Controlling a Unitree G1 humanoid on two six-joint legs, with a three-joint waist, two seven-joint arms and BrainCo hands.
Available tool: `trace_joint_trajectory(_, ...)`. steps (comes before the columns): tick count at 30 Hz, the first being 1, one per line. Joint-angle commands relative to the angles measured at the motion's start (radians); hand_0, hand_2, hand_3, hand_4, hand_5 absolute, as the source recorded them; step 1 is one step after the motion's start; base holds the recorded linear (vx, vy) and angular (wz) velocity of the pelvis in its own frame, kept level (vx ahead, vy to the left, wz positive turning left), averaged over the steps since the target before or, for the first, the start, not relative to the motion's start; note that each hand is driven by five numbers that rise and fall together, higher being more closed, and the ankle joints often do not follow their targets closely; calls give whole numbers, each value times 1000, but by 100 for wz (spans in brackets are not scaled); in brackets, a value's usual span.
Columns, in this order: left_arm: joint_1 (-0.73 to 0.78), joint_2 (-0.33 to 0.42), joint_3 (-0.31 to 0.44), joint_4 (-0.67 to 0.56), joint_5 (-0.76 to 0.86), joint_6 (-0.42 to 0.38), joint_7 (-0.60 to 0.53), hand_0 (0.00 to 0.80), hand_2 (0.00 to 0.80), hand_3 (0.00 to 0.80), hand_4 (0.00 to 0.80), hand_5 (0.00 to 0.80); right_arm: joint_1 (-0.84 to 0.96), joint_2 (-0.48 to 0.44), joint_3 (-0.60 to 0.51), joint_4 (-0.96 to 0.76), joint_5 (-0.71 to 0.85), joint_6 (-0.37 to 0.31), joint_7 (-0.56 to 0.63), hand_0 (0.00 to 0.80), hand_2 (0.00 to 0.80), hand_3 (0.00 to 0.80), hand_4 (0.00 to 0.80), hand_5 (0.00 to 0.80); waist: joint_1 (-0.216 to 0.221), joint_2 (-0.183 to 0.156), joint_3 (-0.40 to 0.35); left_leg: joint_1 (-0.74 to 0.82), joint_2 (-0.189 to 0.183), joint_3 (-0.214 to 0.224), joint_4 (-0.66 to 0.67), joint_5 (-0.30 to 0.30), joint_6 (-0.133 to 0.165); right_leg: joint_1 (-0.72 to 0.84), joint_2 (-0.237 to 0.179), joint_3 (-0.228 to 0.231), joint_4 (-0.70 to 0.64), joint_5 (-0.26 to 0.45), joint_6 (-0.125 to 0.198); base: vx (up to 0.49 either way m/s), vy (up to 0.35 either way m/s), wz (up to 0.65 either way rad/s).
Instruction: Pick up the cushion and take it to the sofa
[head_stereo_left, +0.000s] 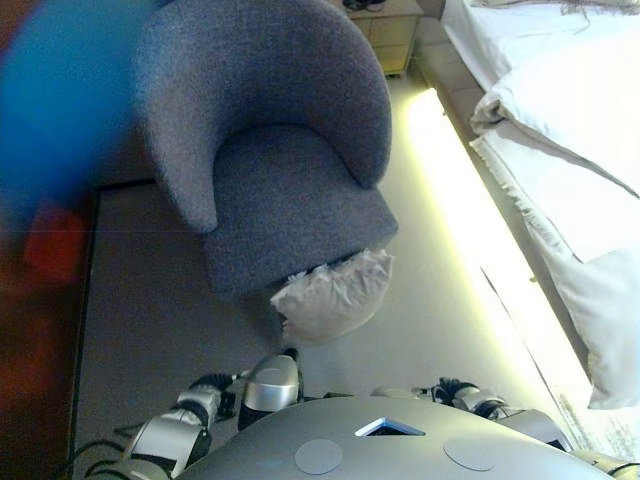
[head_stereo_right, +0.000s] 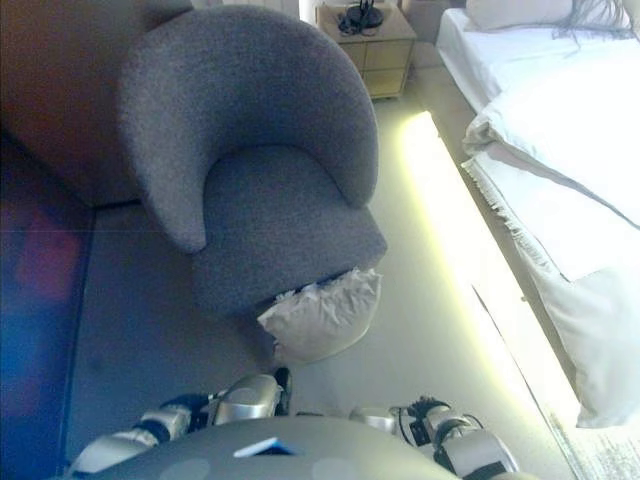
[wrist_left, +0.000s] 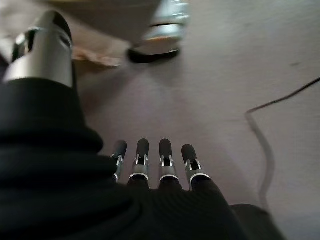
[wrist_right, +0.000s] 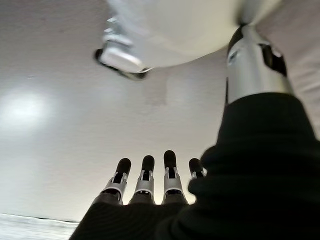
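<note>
- Below my head camera, on the pale floor (head_stereo_left: 440, 300), a white, crumpled cushion (head_stereo_left: 335, 295) lies against the front edge of a grey armchair (head_stereo_left: 270, 150). It touches the base of the seat and rests on the floor, not on the seat.
- I see the armchair from above: a rounded, high back curving around a flat seat, all in grey woven fabric.
- To the right of the armchair, a bright strip of light (head_stereo_left: 450, 200) runs along the floor beside a bed (head_stereo_right: 560, 130) covered in white bedding.
- Beyond the armchair, near the head of the bed, stands a small wooden bedside cabinet (head_stereo_right: 375, 45) with a dark object on top that I cannot make out.
- My left robot hand (wrist_left: 155, 165) hangs low over the floor, well apart from the cushion. Its fingers (wrist_left: 166, 150) are straight and spread side by side, holding nothing.
- My right robot hand (wrist_right: 150, 185) also hangs over the floor. Its fingers (wrist_right: 170, 162) are straight and relaxed, its thumb (wrist_right: 255, 60) stands apart, and it holds nothing.
- A blurred blue shape (head_stereo_left: 60, 100) fills the upper left of the left eye view; I cannot tell what it is.
</note>
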Motion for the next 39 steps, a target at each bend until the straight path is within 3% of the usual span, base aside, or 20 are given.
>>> trace_joint_trajectory(1,26,11,-22,-4,8,38,-21,0,0,0,0,0,9,-37,0,-65,-25,-29,-3,0,0,0,0,0,-19,32,-6,-102,1,-64,-45,53,55,-41,48,-94,83,223,-40,222,60,4)
trace_joint_trajectory(2,24,12,-22,-5,7,40,-22,0,0,0,0,0,8,-38,1,-67,-27,-30,-2,0,0,0,0,0,-22,32,-4,-95,-1,-66,-49,53,55,-52,47,-101,78,217,-41,231,1,8)
trace_joint_trajectory(3,6,11,-29,-9,0,53,-27,0,0,0,0,0,2,-41,9,-76,-36,-37,-5,0,0,0,0,0,-38,36,9,-60,-7,-75,-70,46,54,-117,42,-145,20,181,-49,206,-48,12)
trace_joint_trajectory(6,-32,11,-32,-9,-21,82,-17,0,0,0,0,0,-18,-44,28,-100,-18,-34,-12,0,0,0,0,0,-67,55,44,21,20,-104,-110,26,32,-254,-15,-210,-90,171,-67,135,-154,0)
trace_joint_trajectory(9,-41,12,-31,-7,-39,71,-4,0,0,0,0,0,-19,-42,43,-119,5,-34,-23,0,0,0,0,0,-96,40,72,58,29,-120,-117,-2,8,-274,-56,-194,-272,221,-49,105,-231,30)
trace_joint_trajectory(12,-27,4,-26,-5,-73,50,19,0,0,0,0,0,-5,-42,36,-117,-22,-44,-22,0,0,0,0,0,-114,30,79,96,50,-149,-122,-31,-15,-266,-95,-137,-356,278,-22,140,-209,52)
trace_joint_trajectory(15,-14,5,-17,-4,-89,38,45,0,0,0,0,0,7,-45,40,-111,-58,-56,-16,0,0,0,0,0,-112,28,75,94,92,-188,-114,-21,-36,-214,-75,-86,-356,222,-15,122,-196,70)
trace_joint_trajectory(18,-8,0,3,-1,-62,5,75,0,0,0,0,0,-4,-50,52,-111,-52,-30,-4,0,0,0,0,0,-77,17,79,72,142,-193,-97,3,-83,-156,-69,-142,-383,196,-25,67,-183,71)
trace_joint_trajectory(22,-46,-21,-13,-7,-107,-36,148,0,0,0,0,0,-58,-67,79,-112,21,-7,-38,0,0,0,0,0,-37,32,108,-15,193,-206,-96,63,-125,-161,-55,-208,-403,183,-45,-206,-83,39)
trace_joint_trajectory(26,-76,-22,-6,-14,-133,-67,166,0,0,0,0,0,-86,-92,69,-111,62,-3,-79,0,0,0,0,0,-42,54,142,-60,227,-140,-107,106,-150,-184,-63,-279,-400,176,-57,-184,72,41)
trace_joint_trajectory(27,-74,-22,-7,-17,-127,-75,167,0,0,0,0,0,-85,-97,59,-111,74,-6,-88,0,0,0,0,0,-46,57,145,-64,228,-120,-105,110,-154,-186,-70,-295,-396,174,-56,-9,104,49)
trace_joint_trajectory(29,-66,-22,-6,-19,-114,-101,182,0,0,0,0,0,-87,-100,44,-108,98,-20,-99,0,0,0,0,0,-46,60,151,-77,217,-123,-86,100,-152,-196,-81,-298,-375,165,-55,43,90,50)
trace_joint_trajectory(34,-116,2,-28,-47,-98,-181,219,0,0,0,0,0,-162,-102,42,-125,201,-77,-157,0,0,0,0,0,-46,67,213,-166,203,-133,-14,81,-152,-291,-107,-262,-313,165,-39,-116,34,10)
trace_joint_trajectory(38,-245,26,-86,-107,-126,-201,286,0,0,0,0,0,-297,-96,71,-161,261,-97,-232,0,0,0,0,0,-64,74,300,-283,185,-108,5,90,-142,-433,-126,-234,-296,210,-19,-285,13,-8)
trace_joint_trajectory(39,-268,31,-94,-123,-129,-209,296,0,0,0,0,0,-314,-109,63,-162,241,-131,-233,0,0,0,0,0,-69,79,322,-301,179,-99,0,94,-139,-456,-127,-231,-298,219,-17,-189,36,-11)
